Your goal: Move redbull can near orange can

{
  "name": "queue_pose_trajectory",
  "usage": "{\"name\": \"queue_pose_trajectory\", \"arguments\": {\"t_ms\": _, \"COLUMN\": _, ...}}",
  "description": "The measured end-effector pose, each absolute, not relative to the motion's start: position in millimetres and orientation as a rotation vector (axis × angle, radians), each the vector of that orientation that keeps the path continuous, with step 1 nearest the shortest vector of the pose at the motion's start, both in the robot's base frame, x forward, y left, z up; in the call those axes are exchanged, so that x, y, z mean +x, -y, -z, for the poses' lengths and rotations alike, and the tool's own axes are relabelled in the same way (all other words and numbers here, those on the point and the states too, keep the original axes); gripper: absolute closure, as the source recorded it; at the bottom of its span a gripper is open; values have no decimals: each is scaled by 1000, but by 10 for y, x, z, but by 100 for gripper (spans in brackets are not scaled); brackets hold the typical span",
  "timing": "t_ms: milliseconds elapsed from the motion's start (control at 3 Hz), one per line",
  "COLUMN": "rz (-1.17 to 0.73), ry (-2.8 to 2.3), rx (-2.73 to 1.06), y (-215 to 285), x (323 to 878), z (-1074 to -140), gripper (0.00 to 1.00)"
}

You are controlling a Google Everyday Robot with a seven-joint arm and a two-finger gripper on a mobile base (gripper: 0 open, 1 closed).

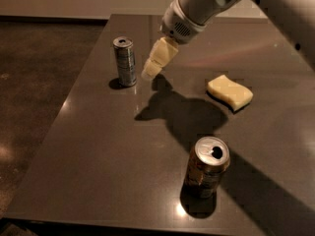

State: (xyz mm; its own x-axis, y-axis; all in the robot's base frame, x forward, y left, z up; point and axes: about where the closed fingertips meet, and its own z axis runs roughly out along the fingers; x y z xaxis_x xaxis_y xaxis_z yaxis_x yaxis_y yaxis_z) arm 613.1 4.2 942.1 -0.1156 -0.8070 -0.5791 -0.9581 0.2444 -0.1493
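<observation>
Camera view, claw (147, 74) well above worktop just beside redbull can (125, 61) — not touching, open or closed can't tell, redbull can upright at worktop (88, 146) far-left, orange can (206, 166) near edge — well apart, yellow sponge (229, 92) between-right.

Gripper (149, 73) just right of redbull can (125, 61), narrow gap between. Bare table (93, 156) stretch from redbull can to orange can (206, 166), well apart. Yellow sponge (229, 92) right of that lane, near orange can's far side. Left table edge near redbull can.
</observation>
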Motion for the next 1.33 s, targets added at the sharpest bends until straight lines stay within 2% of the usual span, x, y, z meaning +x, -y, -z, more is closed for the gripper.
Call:
{"name": "queue_pose_trajectory", "arguments": {"t_ms": 1000, "rz": -446, "ry": -1948, "rx": -1615, "y": -803, "x": 6481, "z": -9237, "gripper": 0}}
{"name": "queue_pose_trajectory", "arguments": {"t_ms": 1333, "rz": -454, "ry": -1952, "rx": -1622, "y": -882, "x": 6508, "z": -9207, "gripper": 0}}
